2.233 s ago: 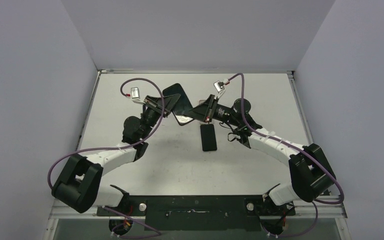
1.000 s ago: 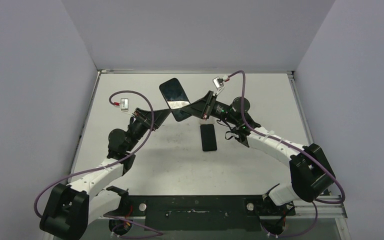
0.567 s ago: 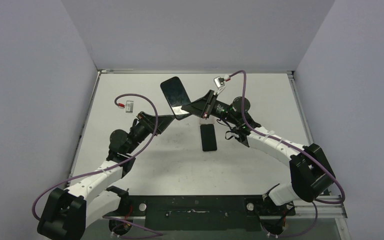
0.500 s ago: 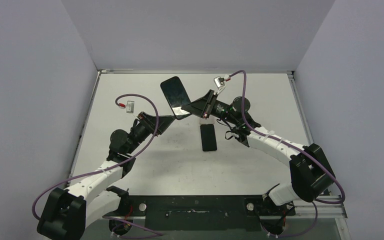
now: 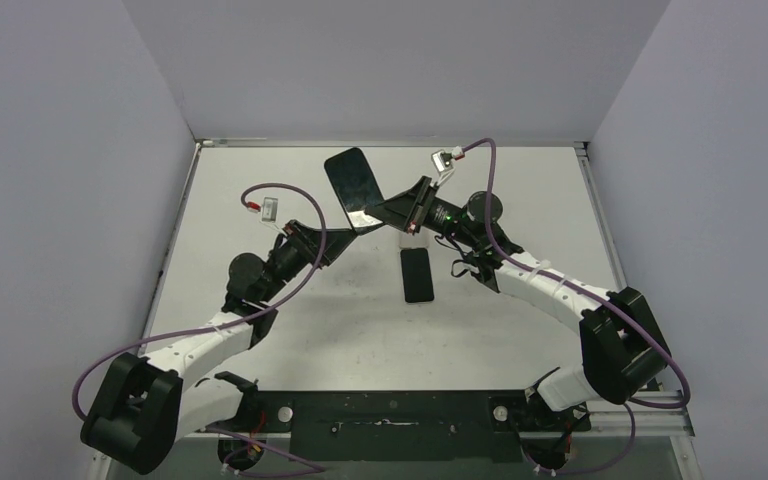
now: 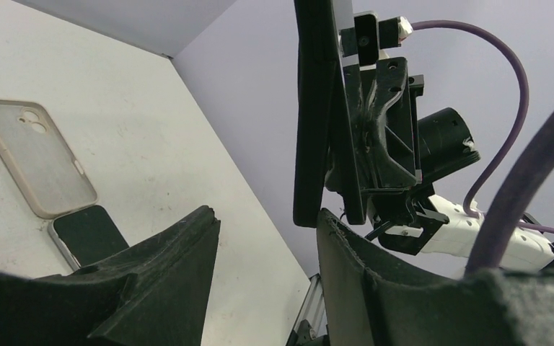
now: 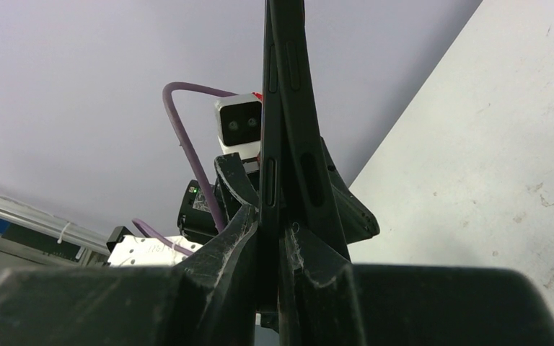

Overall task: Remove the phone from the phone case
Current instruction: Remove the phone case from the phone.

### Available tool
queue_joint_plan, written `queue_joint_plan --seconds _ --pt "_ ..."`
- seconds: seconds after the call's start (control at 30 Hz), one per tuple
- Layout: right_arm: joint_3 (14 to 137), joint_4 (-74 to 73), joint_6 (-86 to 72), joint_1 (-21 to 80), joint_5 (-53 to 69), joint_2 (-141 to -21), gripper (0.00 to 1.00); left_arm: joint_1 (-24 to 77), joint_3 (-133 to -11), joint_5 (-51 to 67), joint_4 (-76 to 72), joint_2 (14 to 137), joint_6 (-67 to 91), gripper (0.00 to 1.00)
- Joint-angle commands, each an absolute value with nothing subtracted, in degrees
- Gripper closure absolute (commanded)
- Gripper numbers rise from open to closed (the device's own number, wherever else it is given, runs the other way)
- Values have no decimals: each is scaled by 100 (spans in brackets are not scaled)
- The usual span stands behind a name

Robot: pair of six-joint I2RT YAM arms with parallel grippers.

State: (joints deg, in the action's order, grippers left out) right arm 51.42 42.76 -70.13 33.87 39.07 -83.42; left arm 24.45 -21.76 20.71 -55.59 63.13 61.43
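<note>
My right gripper is shut on the lower end of a black cased phone and holds it roughly flat above the table's far middle. In the right wrist view the black cased phone stands edge-on between the pads, and its edge seems to show two layers. My left gripper is open and empty, just below and left of the held phone. In the left wrist view, the left gripper has its right fingertip close under the bottom corner of the cased phone.
A second black phone lies flat on the white table under the right arm. The left wrist view shows this second phone next to an empty beige case lying inside up. Grey walls enclose the table.
My left gripper let go of the cased phone and drew back to the left, then came back toward it. My right gripper raised the phone and kept it roughly flat.
</note>
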Motion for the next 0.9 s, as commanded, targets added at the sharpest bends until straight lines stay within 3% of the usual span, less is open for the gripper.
queue_joint_plan --seconds 0.0,0.23,0.57,0.87 --pt "5299 4877 -7075 3425 3941 -8066 100 2470 -2628 2133 -6370 6557 6225 51" --pt "5239 4657 -6956 3479 4057 -8010 100 2471 -3071 2160 -6917 7005 6401 61" --pt "5044 4270 -6617 3483 4149 -7810 100 2324 -3092 1664 -6573 7172 6623 100" --pt "4832 3793 -6315 3437 4257 -7633 100 2012 -3357 1180 -5806 7248 6367 100"
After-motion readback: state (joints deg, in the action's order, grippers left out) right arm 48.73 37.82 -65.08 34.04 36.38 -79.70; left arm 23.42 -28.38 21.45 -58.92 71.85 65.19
